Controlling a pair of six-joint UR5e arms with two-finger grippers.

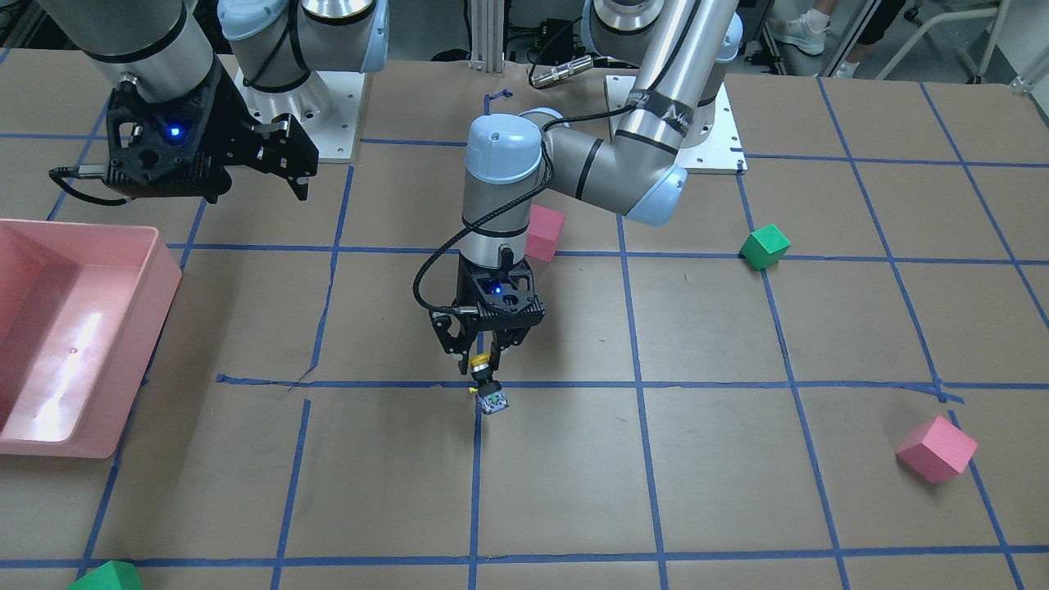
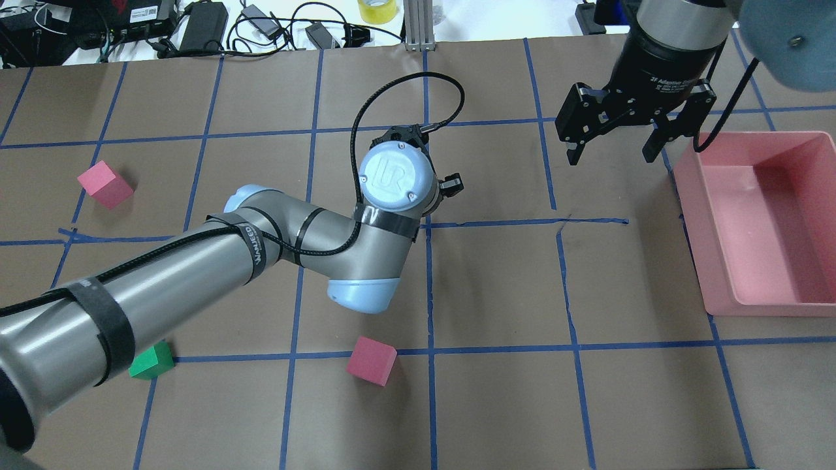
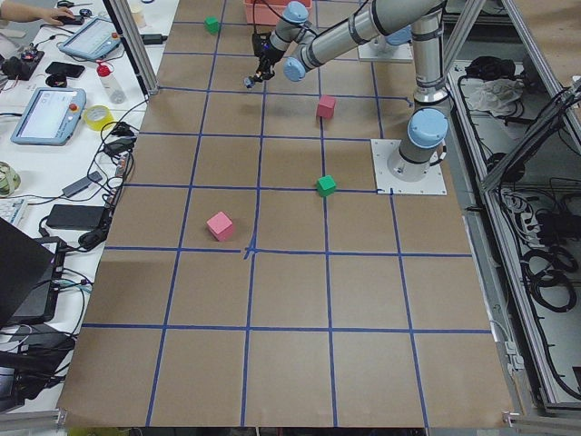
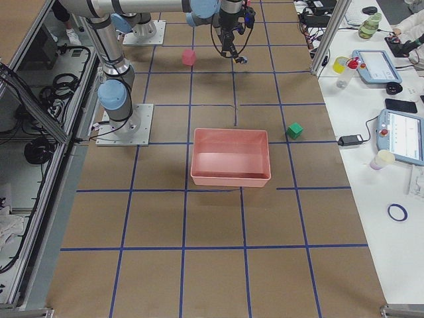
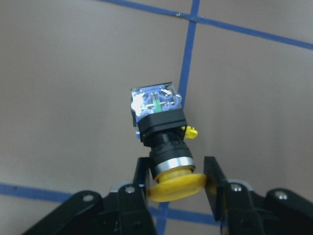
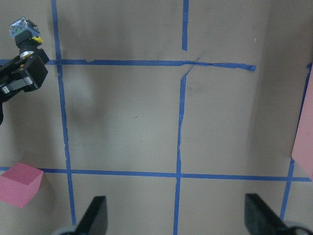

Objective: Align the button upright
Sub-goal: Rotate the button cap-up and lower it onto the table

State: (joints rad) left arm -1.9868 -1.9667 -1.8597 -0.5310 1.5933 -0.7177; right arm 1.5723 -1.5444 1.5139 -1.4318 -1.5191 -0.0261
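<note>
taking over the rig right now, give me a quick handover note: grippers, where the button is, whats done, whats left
Left gripper: shut on the button, pinching its yellow cap from both sides.
Right gripper: open, empty, hovering beside the pink bin.
Button: hangs under the left gripper, cap up, contact block pointing well out to the side, strongly tilted. The block does not touch the table.
Done: button picked up, cap uppermost.
Left: probably square it up, set it down on its contact block, release, and check that it stands.
</note>
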